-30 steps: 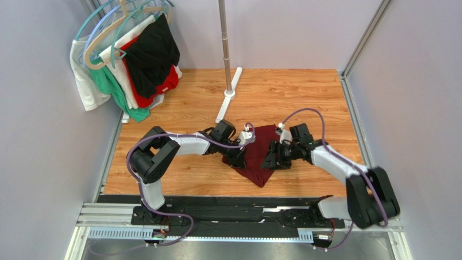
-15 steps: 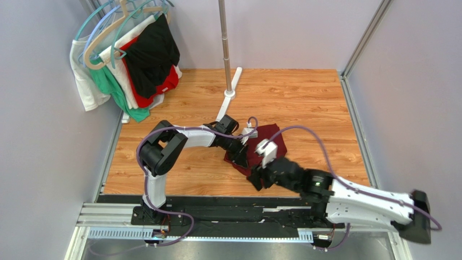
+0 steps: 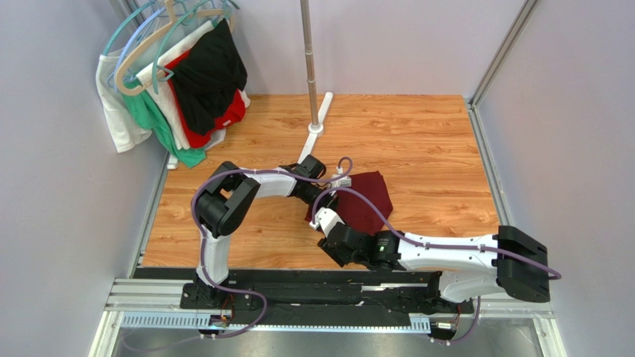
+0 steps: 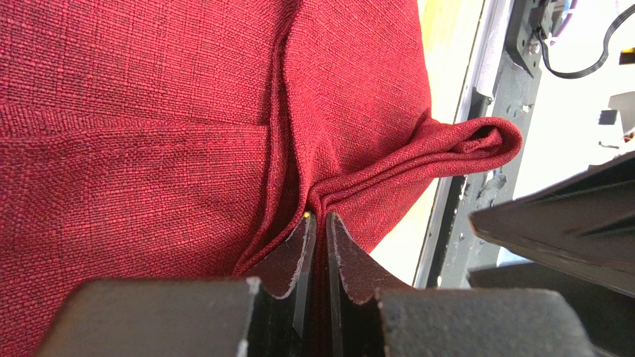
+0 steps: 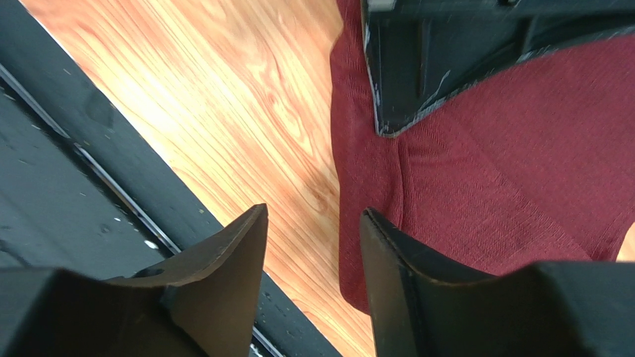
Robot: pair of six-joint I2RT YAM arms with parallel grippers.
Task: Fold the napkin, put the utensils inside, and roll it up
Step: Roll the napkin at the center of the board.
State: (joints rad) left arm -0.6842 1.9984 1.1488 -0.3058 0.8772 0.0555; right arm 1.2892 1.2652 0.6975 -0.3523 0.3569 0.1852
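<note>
The dark maroon napkin (image 3: 367,199) lies crumpled and partly folded on the wooden table. My left gripper (image 3: 319,210) is at its left edge. In the left wrist view the gripper (image 4: 317,220) is shut on a pinched fold of the napkin (image 4: 149,111), and a rolled edge sticks out to the right. My right gripper (image 3: 333,236) is low at the napkin's near-left corner. In the right wrist view it (image 5: 313,217) is open and empty, one finger over bare wood and the other over the napkin (image 5: 492,186). The spoon is hidden.
Garments on hangers (image 3: 179,82) hang at the back left. A metal pole (image 3: 308,44) with a white base (image 3: 316,128) stands at the back middle. A black rail (image 3: 298,279) runs along the table's near edge. Grey walls close both sides.
My right arm has swung from the napkin's right side down and across to its near-left corner, stretched low along the front edge. My left gripper has stayed on the napkin's left edge.
</note>
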